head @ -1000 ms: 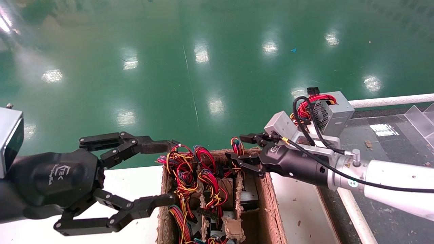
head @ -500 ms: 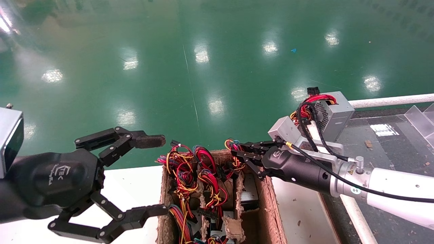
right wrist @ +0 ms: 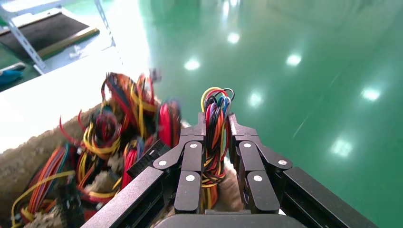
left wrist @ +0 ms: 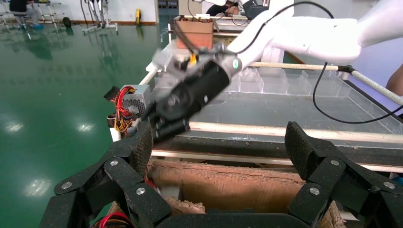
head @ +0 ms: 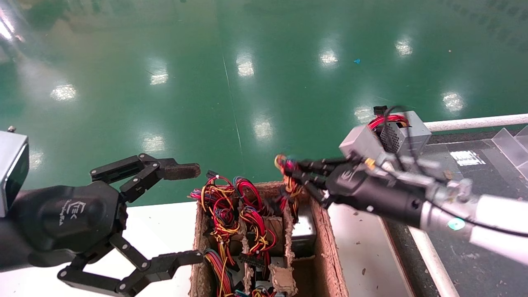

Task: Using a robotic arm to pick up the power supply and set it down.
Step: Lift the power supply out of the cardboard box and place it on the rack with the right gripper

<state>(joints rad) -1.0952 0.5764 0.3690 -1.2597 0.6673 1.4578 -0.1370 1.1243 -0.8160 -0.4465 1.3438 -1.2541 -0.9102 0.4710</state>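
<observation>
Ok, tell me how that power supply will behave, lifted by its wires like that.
The right hand is shut on the wire bundle, not the metal case. The bundle looks floppy, so the power supply, still in the cardboard box, would probably dangle and swing. A metal case likely weighs enough to make the wires slip.

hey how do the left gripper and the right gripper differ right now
The left gripper has its fingers spread wide and holds nothing; the right gripper is shut on the wire bundle of the power supply.

The left gripper hangs beside the left wall of the cardboard box; the right gripper is above the box's far right corner.

Both are black linked-finger grippers with a white logo.
</observation>
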